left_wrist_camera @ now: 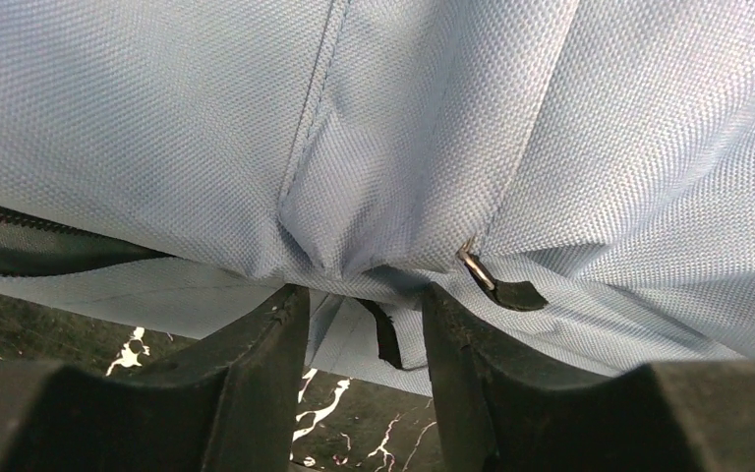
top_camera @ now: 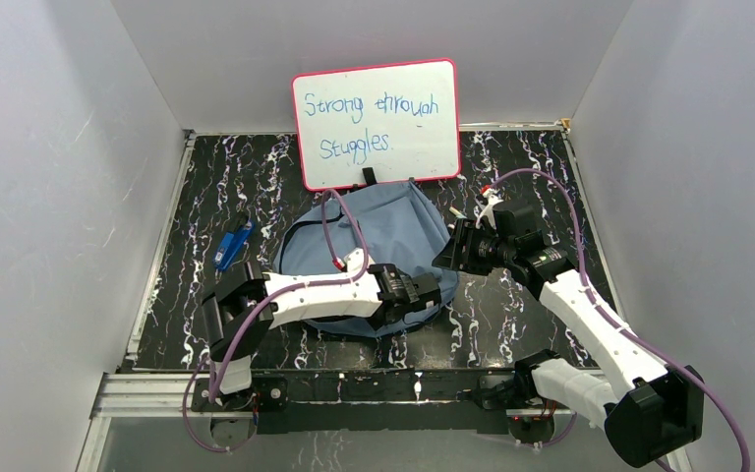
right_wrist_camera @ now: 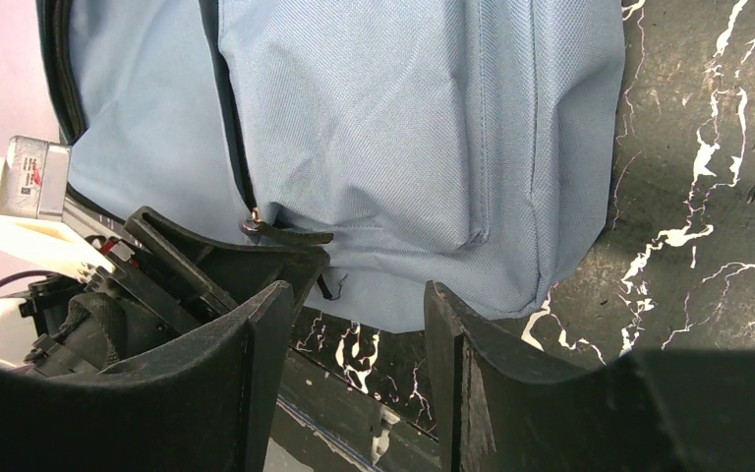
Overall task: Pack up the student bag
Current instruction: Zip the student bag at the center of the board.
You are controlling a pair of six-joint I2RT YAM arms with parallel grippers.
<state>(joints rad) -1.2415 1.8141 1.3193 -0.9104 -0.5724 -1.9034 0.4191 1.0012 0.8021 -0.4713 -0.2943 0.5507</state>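
The student bag (top_camera: 383,221) lies mid-frame, below the whiteboard (top_camera: 374,123). The left gripper (left_wrist_camera: 362,295) is closing on a fabric fold at the bag's lower edge. The right gripper (right_wrist_camera: 359,290) hangs half-open and empty at its right. Lift gently, with the zipper pull (left_wrist_camera: 496,287) clear of the 2 jaws.

Table (top_camera: 511,324): student bag (top_camera: 383,231), whiteboard (top_camera: 376,123), blue object (top_camera: 233,244)

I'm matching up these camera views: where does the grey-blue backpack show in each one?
Top external: backpack at the picture's centre, just below the whiteboard.
Left wrist: backpack fabric fills the upper frame.
Right wrist: backpack across the upper middle.
Shared landmark: the black white-veined tabletop, seen in all three.
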